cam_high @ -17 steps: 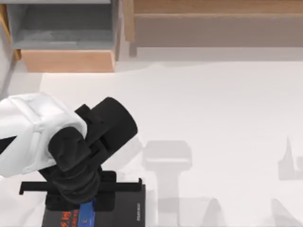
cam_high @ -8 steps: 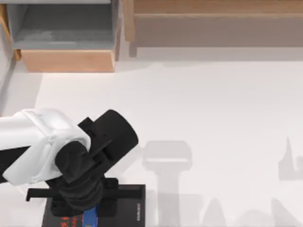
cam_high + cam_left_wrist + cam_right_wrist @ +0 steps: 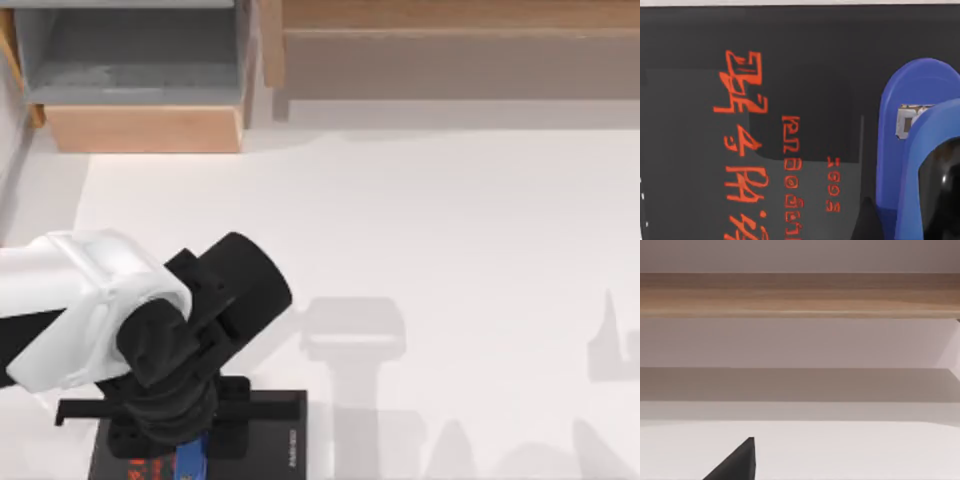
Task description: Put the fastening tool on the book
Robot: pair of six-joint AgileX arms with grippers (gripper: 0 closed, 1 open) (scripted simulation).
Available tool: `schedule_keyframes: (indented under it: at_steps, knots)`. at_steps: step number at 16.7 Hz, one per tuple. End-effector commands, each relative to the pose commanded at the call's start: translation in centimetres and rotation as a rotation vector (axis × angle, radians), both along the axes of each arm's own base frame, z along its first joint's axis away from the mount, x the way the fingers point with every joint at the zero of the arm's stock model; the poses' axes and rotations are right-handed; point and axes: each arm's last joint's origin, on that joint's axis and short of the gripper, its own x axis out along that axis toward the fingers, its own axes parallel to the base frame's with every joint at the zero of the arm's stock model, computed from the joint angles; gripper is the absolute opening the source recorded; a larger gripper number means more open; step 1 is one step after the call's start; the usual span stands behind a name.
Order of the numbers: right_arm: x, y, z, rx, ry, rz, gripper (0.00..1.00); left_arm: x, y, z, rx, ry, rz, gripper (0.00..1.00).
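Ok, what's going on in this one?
The left arm is bent low over the book at the table's near left edge, its left gripper right above the black cover. The blue fastening tool sits against the cover beside the red-orange lettering, under the gripper. Whether it has been let go can't be told. The right gripper is parked over bare table.

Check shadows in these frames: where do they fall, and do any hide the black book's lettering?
Top view: soft grey arm shadows lie on the white table, right of the flat black book; the left arm covers most of its cover. Left wrist view: a darker shadow block crosses the cover, yet the red-orange lettering reads clearly beside the small blue fastening tool. Right wrist view: a broad shadow band under the wooden shelf.
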Motion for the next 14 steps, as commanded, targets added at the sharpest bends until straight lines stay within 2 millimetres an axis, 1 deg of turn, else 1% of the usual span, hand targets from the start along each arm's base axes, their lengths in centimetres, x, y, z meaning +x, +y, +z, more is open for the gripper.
schedule_keyframes:
  at_steps: [8, 9, 14]
  knots:
    - [0.0, 0.0, 0.0, 0.0, 0.0, 0.0, 1.0, 0.0, 0.0, 0.0, 0.0, 0.0, 0.0, 0.98]
    - [0.0, 0.0, 0.0, 0.0, 0.0, 0.0, 1.0, 0.0, 0.0, 0.0, 0.0, 0.0, 0.0, 1.0]
    - [0.0, 0.0, 0.0, 0.0, 0.0, 0.0, 1.0, 0.0, 0.0, 0.0, 0.0, 0.0, 0.0, 1.0]
